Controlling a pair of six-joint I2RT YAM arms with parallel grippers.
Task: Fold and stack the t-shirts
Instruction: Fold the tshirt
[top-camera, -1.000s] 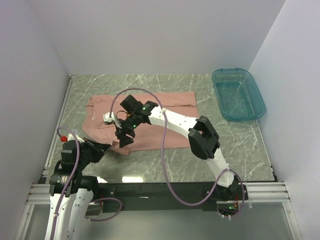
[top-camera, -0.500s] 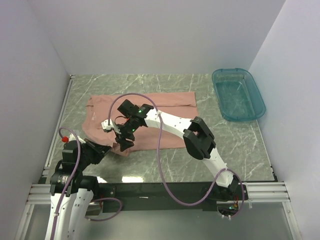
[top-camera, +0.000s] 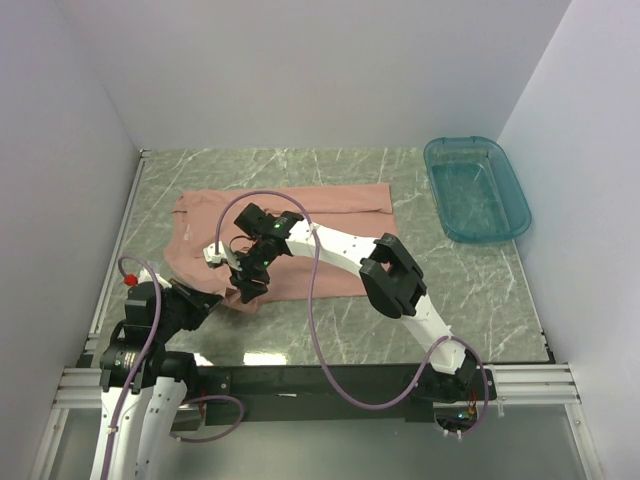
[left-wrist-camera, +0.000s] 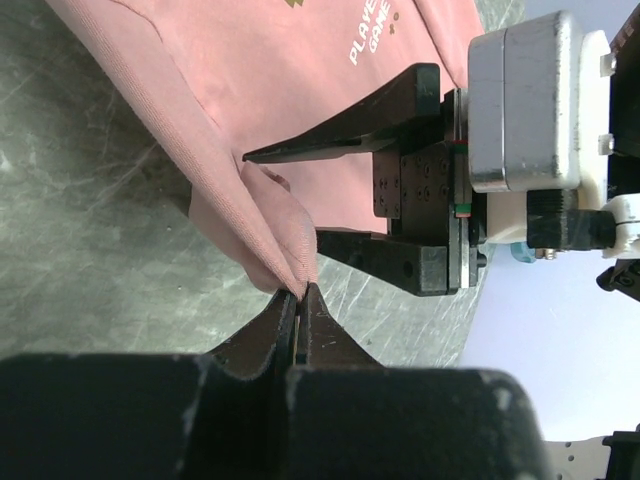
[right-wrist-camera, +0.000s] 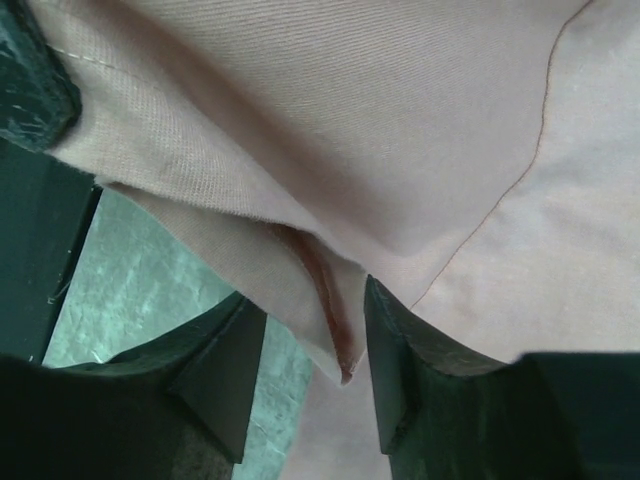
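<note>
Now my left gripper (left-wrist-camera: 302, 296) pinches the near left corner of the pink t-shirt (left-wrist-camera: 300, 100), and my right gripper (right-wrist-camera: 310, 300) stands apart around its edge.

Salmon-pink t-shirt (top-camera: 340, 205) spread flat, near-left corner pinched up, possibly doubled.

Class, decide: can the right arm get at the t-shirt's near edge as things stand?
Probably yes: the right gripper, jaws open, straddles the t-shirt edge beside the shut left gripper; nothing between.
</note>
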